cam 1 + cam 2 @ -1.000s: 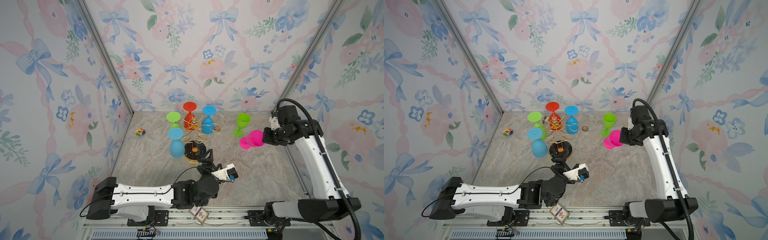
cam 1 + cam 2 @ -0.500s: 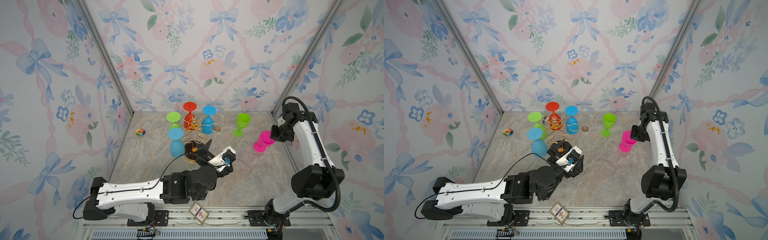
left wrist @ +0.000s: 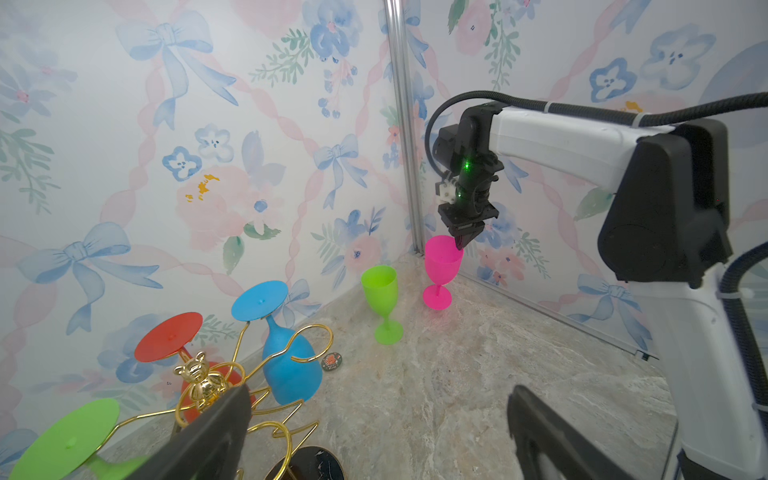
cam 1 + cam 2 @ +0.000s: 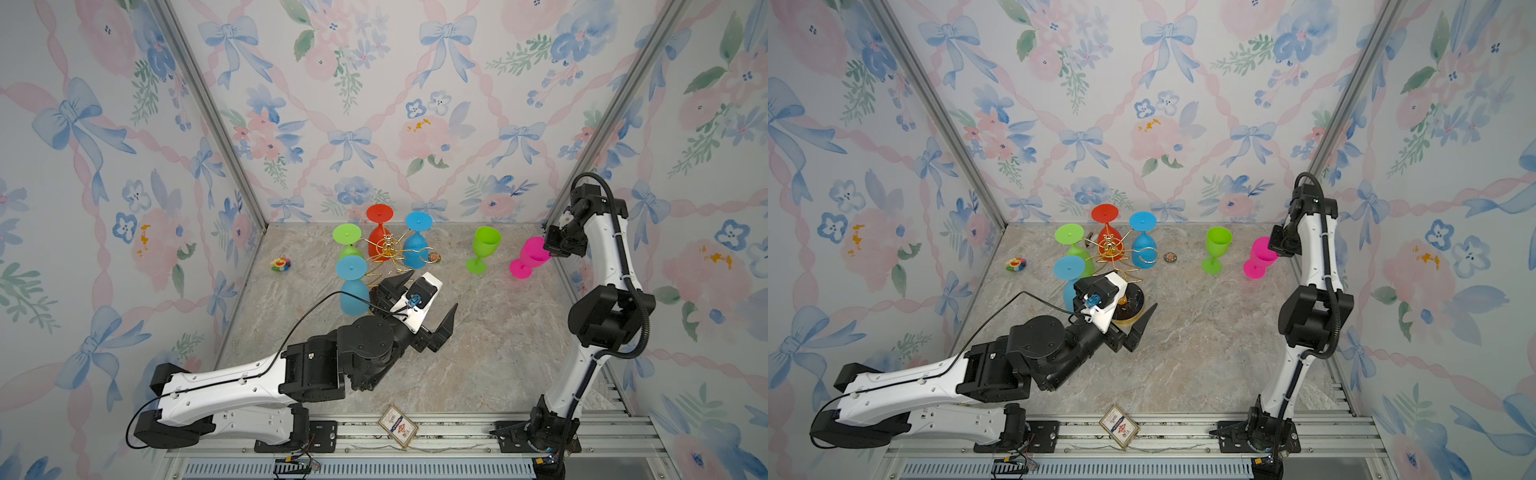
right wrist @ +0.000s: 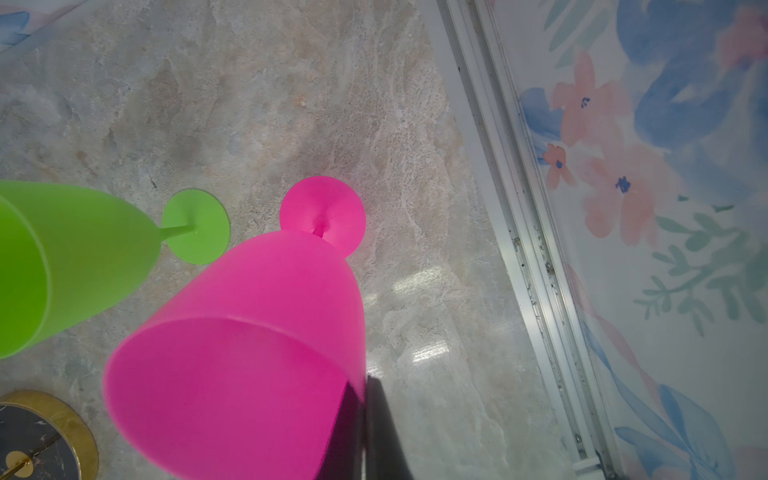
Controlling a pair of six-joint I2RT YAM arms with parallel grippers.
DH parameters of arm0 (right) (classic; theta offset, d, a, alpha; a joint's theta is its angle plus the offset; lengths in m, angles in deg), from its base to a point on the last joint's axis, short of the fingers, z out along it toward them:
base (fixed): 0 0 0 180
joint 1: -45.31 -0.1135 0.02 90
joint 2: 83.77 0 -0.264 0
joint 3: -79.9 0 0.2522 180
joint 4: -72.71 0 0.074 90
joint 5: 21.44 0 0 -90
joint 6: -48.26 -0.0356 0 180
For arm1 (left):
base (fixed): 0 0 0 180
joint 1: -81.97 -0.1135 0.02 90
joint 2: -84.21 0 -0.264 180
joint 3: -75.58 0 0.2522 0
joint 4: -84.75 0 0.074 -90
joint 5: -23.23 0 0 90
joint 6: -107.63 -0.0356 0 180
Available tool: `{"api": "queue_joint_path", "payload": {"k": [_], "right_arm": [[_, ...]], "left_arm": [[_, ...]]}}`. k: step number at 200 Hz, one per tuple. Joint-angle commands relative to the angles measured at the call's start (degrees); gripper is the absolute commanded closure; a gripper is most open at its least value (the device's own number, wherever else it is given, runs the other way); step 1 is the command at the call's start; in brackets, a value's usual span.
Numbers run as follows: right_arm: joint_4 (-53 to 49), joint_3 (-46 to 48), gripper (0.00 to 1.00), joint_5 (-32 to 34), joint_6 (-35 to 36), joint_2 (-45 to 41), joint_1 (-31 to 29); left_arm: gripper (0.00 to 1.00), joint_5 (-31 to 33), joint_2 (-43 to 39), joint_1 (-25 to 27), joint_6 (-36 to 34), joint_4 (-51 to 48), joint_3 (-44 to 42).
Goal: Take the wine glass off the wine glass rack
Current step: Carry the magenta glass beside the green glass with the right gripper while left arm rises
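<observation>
Six plastic wine glasses, matte and translucent, and one stand.

- Wine glass rack [image 4: 388, 249]: gold wire, spiral stem, loop-ended arms, small gold bear figure [image 3: 199, 376] on top, round black gold-rimmed base. It stands at the back middle of the table [image 4: 498, 353], a stone-patterned slab.
- Hanging bowl-down from its loops: red glass [image 4: 379, 237], blue glass [image 4: 415, 247], green hanging glass [image 4: 347, 235], light-blue glass [image 4: 353, 291].
- Off the rack, upright and well to its right: green standing glass [image 4: 484, 245] and, just beside it near the right wall, the pink wine glass [image 4: 530, 259].
- Right gripper [image 3: 461, 243]: clamped on the rim of the pink wine glass from above, one finger inside the bowl. Whether the foot touches the table cannot be told.
- Left gripper [image 3: 378, 392]: jaws spread wide and holding nothing, high in front of the rack.
- Printed card [image 4: 397, 426] on the front rail: lettering too small to read.
- Round badge [image 3: 331, 360] flat on the table by the blue glass: its design is illegible.
- Small multicoloured toy [image 4: 280, 263] near the left wall.
</observation>
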Motion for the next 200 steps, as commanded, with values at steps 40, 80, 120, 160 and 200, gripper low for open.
{"api": "queue_joint_path", "payload": {"k": [40,80,120,160,200], "right_arm": [[-7.06,-11.85,1.00,-1.85,0.35,8.08,-1.40],[-7.05,-13.35,1.00,-2.41,0.18,9.27,-2.42],[-6.80,-13.22,1.00,-2.74,0.10,10.34,-3.96],[-6.59,-13.42,1.00,-3.13,-0.09,11.12,-4.87],[-6.18,-13.62,1.00,-3.02,-0.32,11.91,-4.94]], "left_arm": [[0.02,-3.75,-0.72,-1.21,2.39,-1.73,1.18],[0.02,-4.99,-0.67,-2.28,2.39,-1.69,0.87],[0.02,-6.41,0.12,-3.26,2.23,-1.75,0.79],[0.02,-7.00,0.37,-3.96,2.04,-1.72,0.61],[0.02,-7.80,0.47,-4.79,2.04,-1.77,0.44]]}}
